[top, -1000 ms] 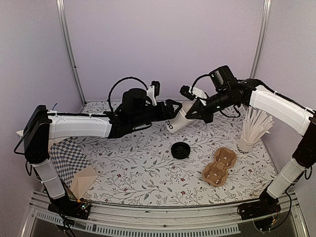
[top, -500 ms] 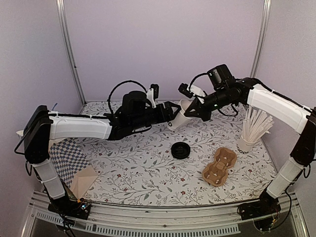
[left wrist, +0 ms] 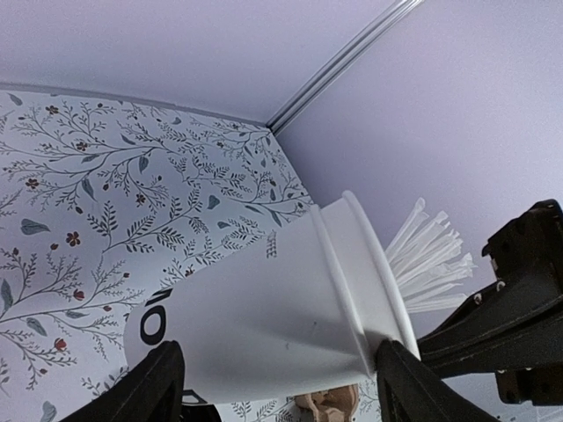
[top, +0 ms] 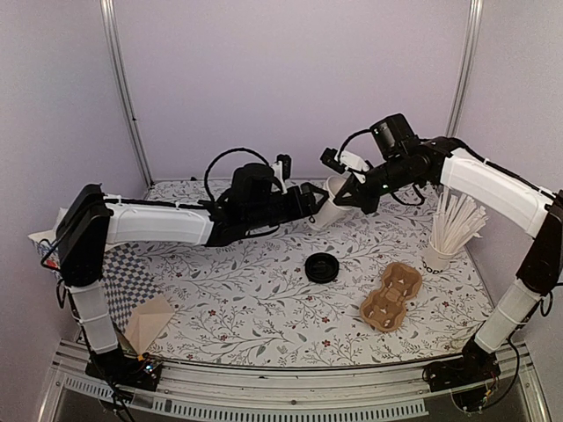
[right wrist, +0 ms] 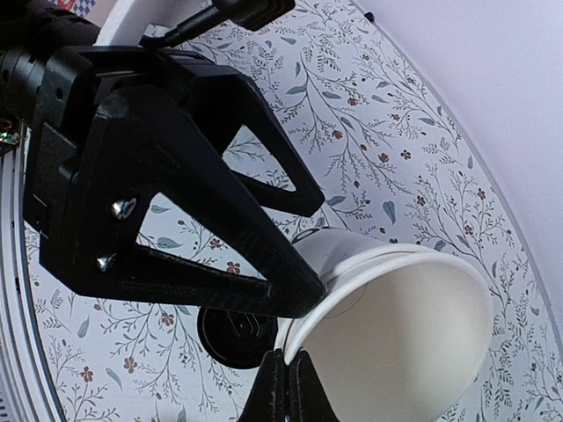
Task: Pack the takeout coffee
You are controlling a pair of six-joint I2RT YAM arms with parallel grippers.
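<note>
The white paper cup with dark lettering (top: pixel 327 207) hangs tilted in mid-air — rim pinched in the closed right gripper (top: pixel 344 195), body lying between the left gripper (top: pixel 310 200)'s spread jaws — whether they press it, I cannot tell.

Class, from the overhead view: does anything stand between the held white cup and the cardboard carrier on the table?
Nothing visible does. Between the white cup, pinched at its rim by the right gripper, and the cardboard carrier lies only tablecloth; the black lid sits left of that line, the stick cup right.
</note>
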